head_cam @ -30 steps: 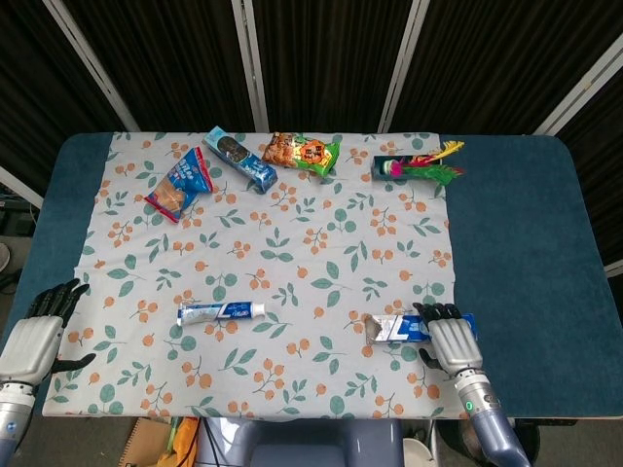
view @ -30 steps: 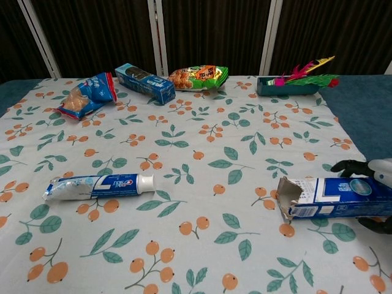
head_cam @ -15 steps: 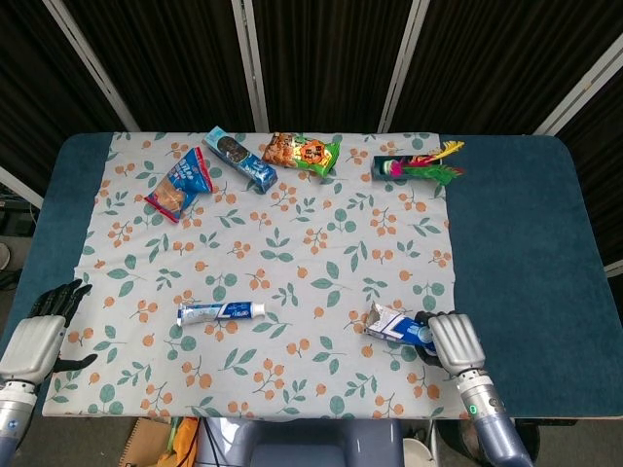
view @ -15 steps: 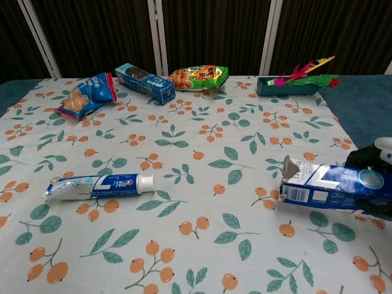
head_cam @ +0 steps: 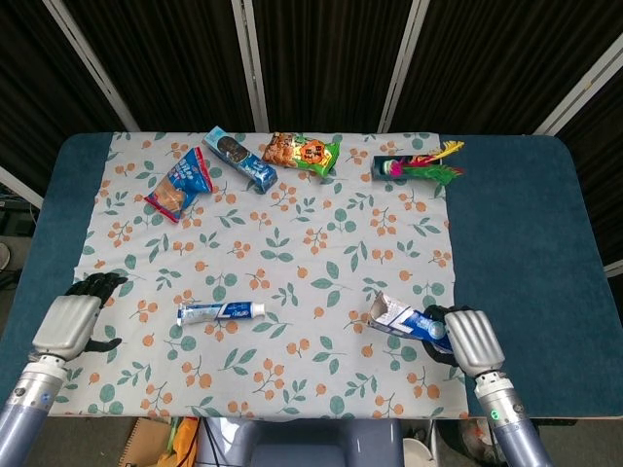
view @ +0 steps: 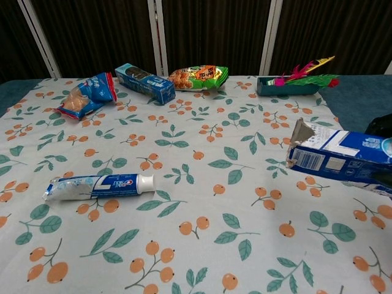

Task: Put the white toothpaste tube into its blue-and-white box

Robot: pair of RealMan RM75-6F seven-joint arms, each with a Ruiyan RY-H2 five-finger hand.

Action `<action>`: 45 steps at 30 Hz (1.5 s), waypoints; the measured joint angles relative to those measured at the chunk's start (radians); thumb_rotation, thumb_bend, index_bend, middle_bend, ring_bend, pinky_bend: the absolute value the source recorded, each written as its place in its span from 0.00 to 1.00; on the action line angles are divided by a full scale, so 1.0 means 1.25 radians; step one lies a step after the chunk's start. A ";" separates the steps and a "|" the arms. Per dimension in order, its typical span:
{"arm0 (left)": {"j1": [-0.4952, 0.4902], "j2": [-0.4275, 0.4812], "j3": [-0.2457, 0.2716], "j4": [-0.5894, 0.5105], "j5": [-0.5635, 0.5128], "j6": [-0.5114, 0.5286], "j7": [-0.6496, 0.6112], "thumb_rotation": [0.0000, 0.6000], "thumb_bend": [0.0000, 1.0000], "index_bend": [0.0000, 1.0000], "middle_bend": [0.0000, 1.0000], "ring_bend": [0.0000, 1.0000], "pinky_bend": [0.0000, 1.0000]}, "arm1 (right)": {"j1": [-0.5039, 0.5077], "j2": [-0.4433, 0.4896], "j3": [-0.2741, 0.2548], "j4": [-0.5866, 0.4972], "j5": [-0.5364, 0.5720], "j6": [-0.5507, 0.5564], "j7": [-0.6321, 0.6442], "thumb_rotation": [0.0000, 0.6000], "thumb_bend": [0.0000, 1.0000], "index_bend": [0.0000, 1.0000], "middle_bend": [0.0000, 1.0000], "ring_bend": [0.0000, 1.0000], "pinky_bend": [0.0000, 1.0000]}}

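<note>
The white toothpaste tube point(head_cam: 221, 311) point(view: 97, 185) lies flat on the flowered cloth, cap pointing right. My right hand point(head_cam: 463, 340) grips the blue-and-white box point(head_cam: 407, 319) point(view: 340, 158) by its right end and holds it above the cloth, its torn open flap facing left toward the tube. In the chest view only a dark sliver of that hand shows at the right edge. My left hand point(head_cam: 74, 321) hovers at the cloth's left edge, left of the tube, fingers apart and holding nothing.
Along the far edge of the cloth lie a blue-and-red snack bag point(head_cam: 179, 183), a blue biscuit box point(head_cam: 239, 160), an orange-and-green snack bag point(head_cam: 302, 152) and a dark tray with coloured feathers point(head_cam: 417, 164). The blue table point(head_cam: 526, 224) extends bare to the right.
My right hand has lifted the box higher off the cloth, open end tilted up. My left hand has moved inward toward the tube.
</note>
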 measured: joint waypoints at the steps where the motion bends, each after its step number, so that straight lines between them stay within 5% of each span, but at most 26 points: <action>1: -0.020 -0.008 -0.009 -0.010 -0.028 -0.017 0.030 1.00 0.13 0.22 0.21 0.19 0.31 | 0.000 0.002 0.002 0.000 0.002 0.000 0.004 1.00 0.35 0.57 0.60 0.57 0.50; 8: -0.130 -0.110 -0.044 -0.015 -0.170 -0.076 0.209 1.00 0.14 0.28 0.28 0.26 0.39 | 0.000 0.014 0.012 -0.002 0.025 -0.004 0.029 1.00 0.35 0.57 0.60 0.57 0.50; 19: -0.247 -0.320 -0.052 0.069 -0.329 -0.056 0.398 1.00 0.18 0.35 0.36 0.33 0.44 | -0.003 0.020 0.018 -0.006 0.031 0.000 0.045 1.00 0.35 0.57 0.60 0.57 0.50; 37: -0.278 -0.384 -0.031 0.127 -0.381 -0.003 0.418 1.00 0.27 0.47 0.54 0.48 0.57 | -0.006 0.020 0.023 -0.009 0.034 0.008 0.058 1.00 0.35 0.57 0.60 0.57 0.50; 45: -0.278 -0.408 -0.017 0.150 -0.388 -0.006 0.402 1.00 0.46 0.61 0.70 0.63 0.73 | -0.008 0.020 0.023 -0.005 0.038 0.011 0.058 1.00 0.36 0.57 0.60 0.57 0.50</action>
